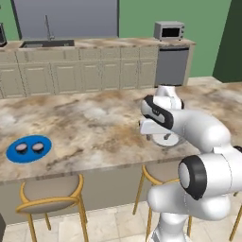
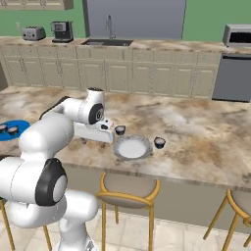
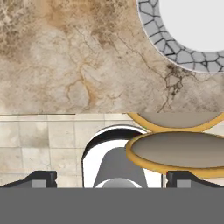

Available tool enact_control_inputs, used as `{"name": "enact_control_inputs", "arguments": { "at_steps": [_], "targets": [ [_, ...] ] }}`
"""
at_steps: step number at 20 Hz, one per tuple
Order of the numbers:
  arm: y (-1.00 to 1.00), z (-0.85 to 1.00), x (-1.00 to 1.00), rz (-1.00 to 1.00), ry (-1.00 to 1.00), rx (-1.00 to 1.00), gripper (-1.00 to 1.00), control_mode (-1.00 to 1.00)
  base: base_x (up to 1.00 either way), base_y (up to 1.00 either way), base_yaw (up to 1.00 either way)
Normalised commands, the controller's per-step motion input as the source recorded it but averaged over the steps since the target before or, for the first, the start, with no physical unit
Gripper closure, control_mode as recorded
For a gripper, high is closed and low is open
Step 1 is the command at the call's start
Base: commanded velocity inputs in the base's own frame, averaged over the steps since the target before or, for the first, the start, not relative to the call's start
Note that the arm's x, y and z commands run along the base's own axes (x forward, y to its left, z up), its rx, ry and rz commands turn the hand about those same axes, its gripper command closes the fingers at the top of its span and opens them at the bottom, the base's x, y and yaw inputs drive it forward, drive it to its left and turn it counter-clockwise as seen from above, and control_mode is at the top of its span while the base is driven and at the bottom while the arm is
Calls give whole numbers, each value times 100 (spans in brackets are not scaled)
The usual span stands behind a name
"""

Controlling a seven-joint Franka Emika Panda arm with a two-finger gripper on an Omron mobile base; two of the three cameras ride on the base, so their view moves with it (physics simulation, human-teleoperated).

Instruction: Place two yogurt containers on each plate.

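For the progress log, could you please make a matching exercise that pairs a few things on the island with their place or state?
Things:
1. blue plate
2. grey-white plate
3. yogurt cup
4. tool

Places or states:
A. on the counter just right of the grey-white plate
B. bare, nothing on it
C. holds two yogurt cups
D. just left of the grey-white plate, holding nothing

Pairs: 1-C, 2-B, 3-A, 4-D

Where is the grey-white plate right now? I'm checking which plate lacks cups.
In the right base view the grey-white plate sits near the counter's front edge, between two yogurt cups standing on the counter just beside it.
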Motion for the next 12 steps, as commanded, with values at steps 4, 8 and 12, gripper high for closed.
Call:
{"name": "enact_control_inputs", "arguments": {
  "at_steps": [4, 8, 12],
  "targets": [
    [0, 0, 0, 0, 0, 0, -100, 100, 26, -62, 0],
    [0, 0, 0, 0, 0, 0, -100, 100, 54, -31, 0],
    [0, 0, 0, 0, 0, 0, -100, 100, 68, -19, 0]
  ]
}}
